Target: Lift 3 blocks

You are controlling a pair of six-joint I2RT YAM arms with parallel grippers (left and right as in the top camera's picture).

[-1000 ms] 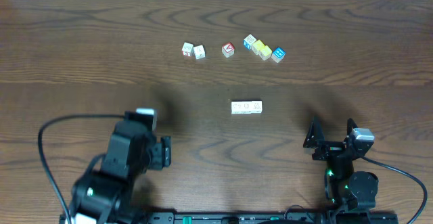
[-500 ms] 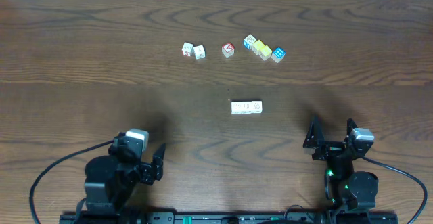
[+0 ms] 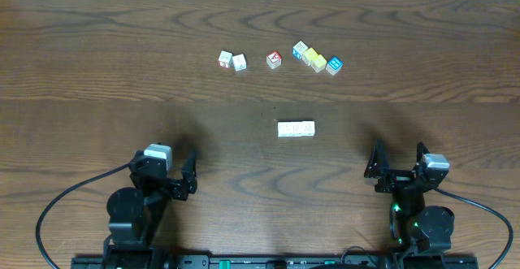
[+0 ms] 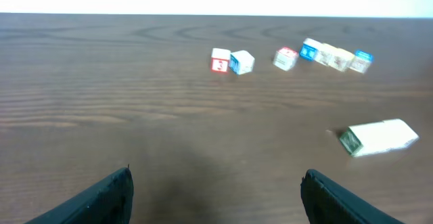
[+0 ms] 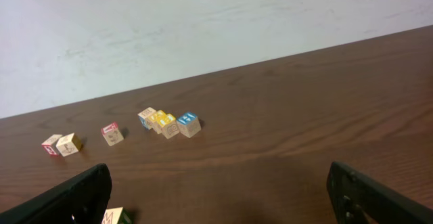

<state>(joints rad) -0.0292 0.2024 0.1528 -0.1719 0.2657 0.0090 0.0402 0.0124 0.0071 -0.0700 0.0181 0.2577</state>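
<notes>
Near the end: nothing lifted now. Three blocks (image 3: 296, 128) down on the table (image 3: 81, 66), near the middle, side by side and touching, a bit closer to the right arm. Lined up like one short bar, long way going left to right. Left pincer (image 4: 215, 183) wide open, holding nothing; right pincer (image 3: 398, 162) wide open, holding nothing too. Next, most likely: the left arm settling back to rest, leaving the row as it is.

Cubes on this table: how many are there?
10: three cream blocks in a touching row mid-table; beyond them a white pair, one red-faced cube, then a cluster of four.
</notes>
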